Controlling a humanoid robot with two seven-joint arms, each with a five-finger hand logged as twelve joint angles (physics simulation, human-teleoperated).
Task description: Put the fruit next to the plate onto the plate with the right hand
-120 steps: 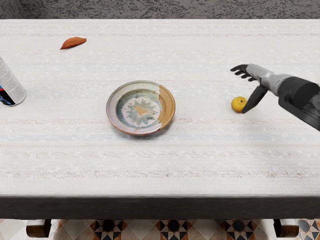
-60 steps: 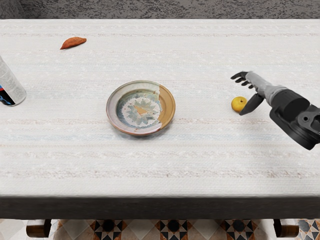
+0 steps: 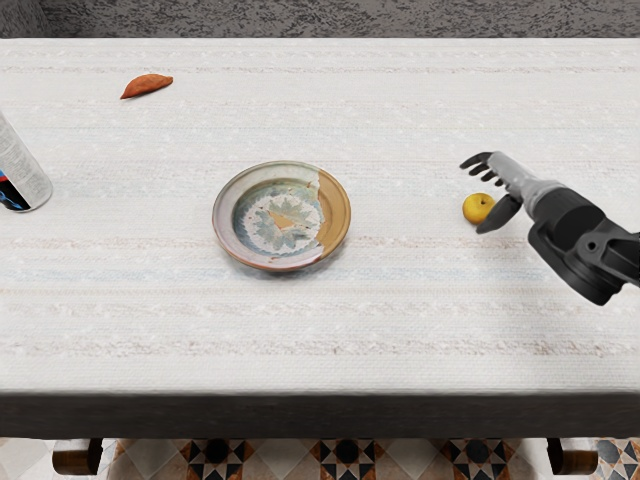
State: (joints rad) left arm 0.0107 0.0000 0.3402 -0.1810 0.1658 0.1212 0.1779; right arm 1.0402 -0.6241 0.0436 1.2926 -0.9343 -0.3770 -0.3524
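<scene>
The right hand [image 3: 492,185] hangs open around the fruit [image 3: 478,208], holding nothing; it should close squarely before lifting toward the plate [image 3: 335,190].

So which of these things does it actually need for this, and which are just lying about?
Part of the job:
- yellow fruit, lying to the right of the plate
- plate, nothing on it yet
- right hand, open, right beside the fruit

Just lying about:
- orange-red piece, far back on the left
- can, at the left edge
</scene>
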